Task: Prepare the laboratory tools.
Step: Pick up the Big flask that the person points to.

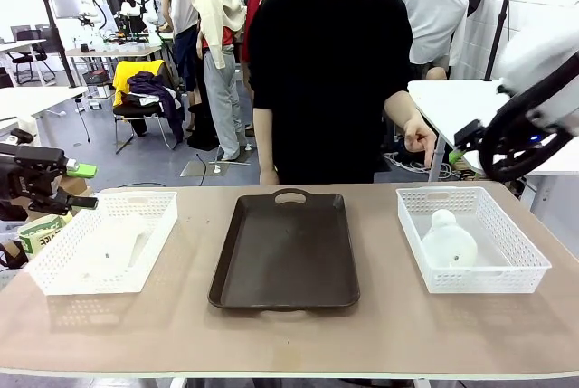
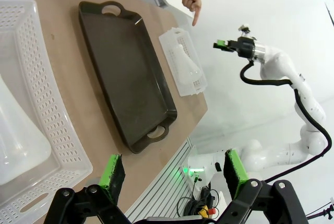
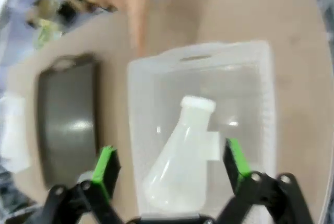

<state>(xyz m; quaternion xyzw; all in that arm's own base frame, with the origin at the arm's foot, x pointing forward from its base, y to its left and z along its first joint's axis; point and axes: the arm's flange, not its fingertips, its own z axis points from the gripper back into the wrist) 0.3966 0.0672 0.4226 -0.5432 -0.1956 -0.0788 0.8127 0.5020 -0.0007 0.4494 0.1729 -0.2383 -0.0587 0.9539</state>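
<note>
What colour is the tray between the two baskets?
Dark brown tray, best seen in the front view.

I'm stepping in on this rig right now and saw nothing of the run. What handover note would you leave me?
Left gripper: open, holding nothing, raised at the table's left end near the left basket.
Right gripper: open, holding nothing, above the right basket.
Left flask lies in the left basket; right flask lies in the right basket.
Tray sits between the baskets, bare.
The person's hand points down toward the right basket.
Done: nothing grasped yet.
Left: probably both flasks go onto the tray, the pointed-at right flask first.
</note>
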